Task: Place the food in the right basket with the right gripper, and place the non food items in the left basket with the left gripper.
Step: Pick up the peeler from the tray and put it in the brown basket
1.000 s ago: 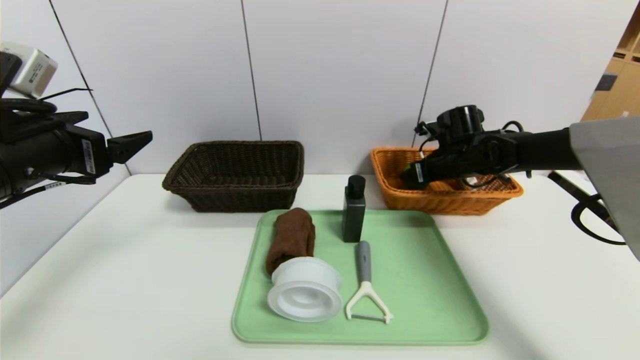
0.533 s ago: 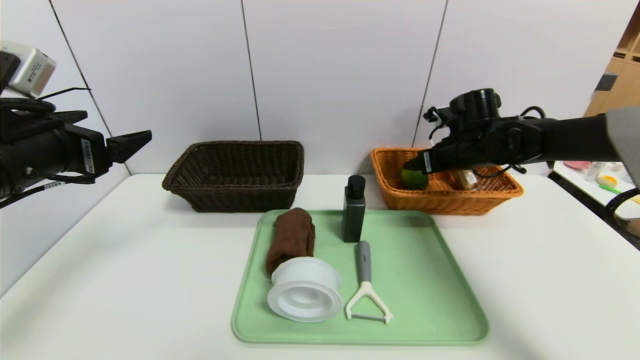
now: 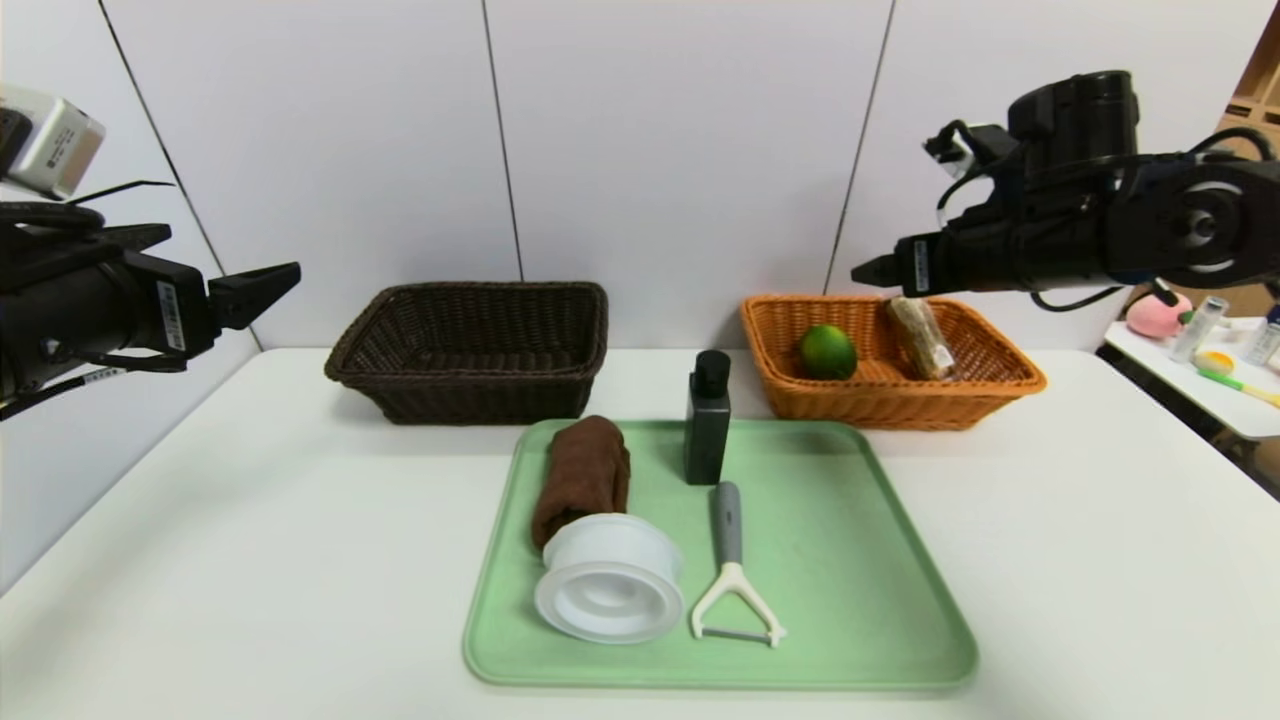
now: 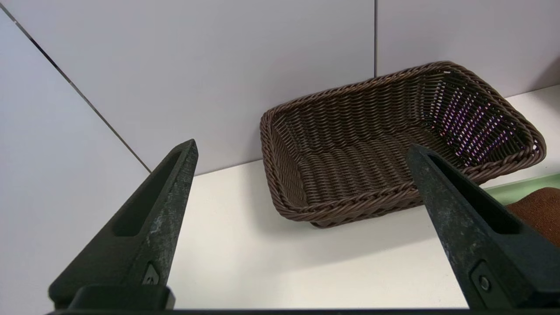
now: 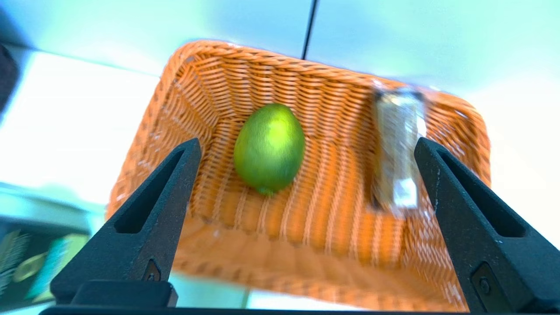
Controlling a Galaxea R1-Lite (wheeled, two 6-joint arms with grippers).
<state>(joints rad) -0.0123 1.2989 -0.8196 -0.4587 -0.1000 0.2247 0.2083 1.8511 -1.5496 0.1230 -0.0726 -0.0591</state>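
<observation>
A green lime [image 3: 827, 351] [image 5: 269, 148] and a wrapped snack bar [image 3: 921, 336] [image 5: 397, 148] lie in the orange right basket [image 3: 960, 400] [image 5: 280, 258]. My right gripper [image 3: 868, 272] [image 5: 306, 146] hangs open above that basket, holding nothing. The dark brown left basket [image 3: 470, 395] [image 4: 350, 205] holds nothing. On the green tray [image 3: 860, 560] lie a rolled brown towel [image 3: 585, 475], a black bottle [image 3: 708, 418], a white round container [image 3: 610, 590] and a peeler [image 3: 732, 570]. My left gripper [image 3: 290, 275] [image 4: 302, 151] is open, raised at the far left.
The tray sits at the middle of the white table [image 3: 250, 560], with both baskets behind it against the wall. A side table [image 3: 1190, 380] with small items stands at the far right.
My right gripper has risen out of the orange basket and pulled back to the right, opening wider; the lime it let go lies in the basket. The left arm has not moved.
</observation>
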